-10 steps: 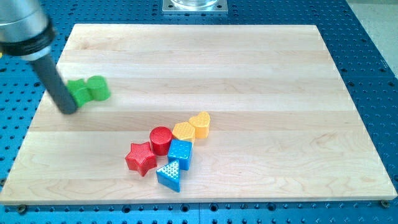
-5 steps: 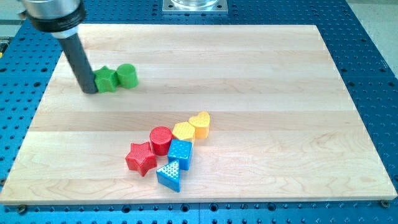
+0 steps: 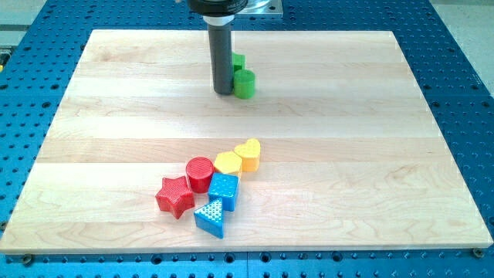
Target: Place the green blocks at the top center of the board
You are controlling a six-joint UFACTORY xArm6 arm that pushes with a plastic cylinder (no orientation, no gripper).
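Tip [image 3: 223, 93] of dark rod [image 3: 221, 58] pressing against left side of green pair near top centre of worktop [image 3: 401, 116]. No claw fitted, so no open or closed state to report. Green cylinder [image 3: 245, 84] standing just right of tip; second green block [image 3: 238, 62], shape unclear, touching it behind, half hidden by rod. Pair's long axis running roughly up and down the view, leaning slightly left at top. Sitting close to top edge, with bare wood stretching wide to both sides. Clustering well apart below: red star [image 3: 175, 196], red cylinder [image 3: 199, 173], yellow hexagon [image 3: 228, 163], yellow heart [image 3: 248, 154], blue cube [image 3: 223, 190], blue triangle [image 3: 210, 216].
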